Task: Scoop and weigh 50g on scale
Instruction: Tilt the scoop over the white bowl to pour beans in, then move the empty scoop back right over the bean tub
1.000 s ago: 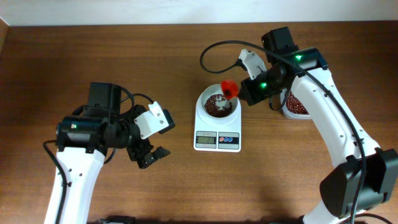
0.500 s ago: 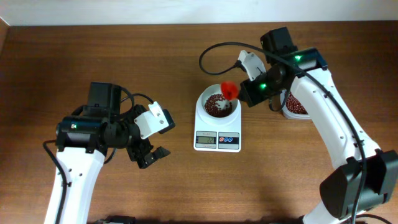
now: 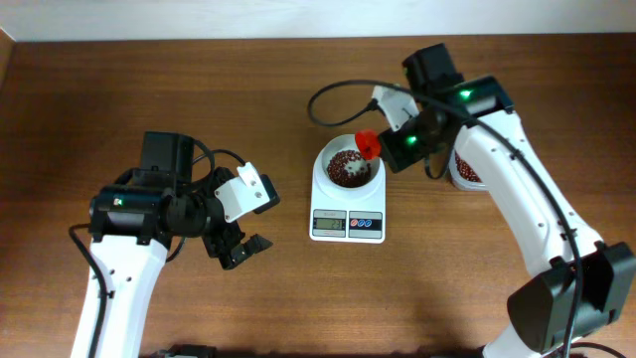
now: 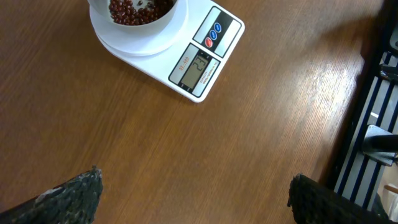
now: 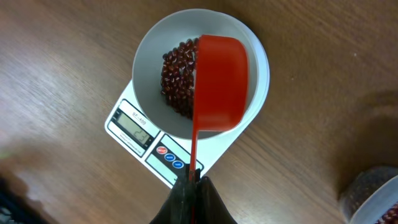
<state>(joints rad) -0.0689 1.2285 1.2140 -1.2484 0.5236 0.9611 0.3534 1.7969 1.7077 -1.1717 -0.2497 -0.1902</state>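
**Right gripper (image 5: 191,180) tilts scoop (image 5: 221,81) over bowl (image 5: 149,68)**

Clamped tight on the handle, it holds the scoop edge-on at the bowl's 2 o'clock rim, where any beans (image 5: 177,78) tipped out would fall into the bowl on the scale (image 3: 347,227) at centre. Left gripper (image 3: 243,249), 8 o'clock, gapes empty.

Red scoop (image 3: 369,144) in right gripper (image 3: 386,151) above scale (image 3: 348,226), beans (image 3: 346,169) in bowl (image 3: 327,156)

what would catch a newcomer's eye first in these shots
The bright red scoop, pinched by its handle in the right gripper, hangs over the white bowl of dark red beans on the scale at mid-table. The left gripper sits open and empty over the table to the left.
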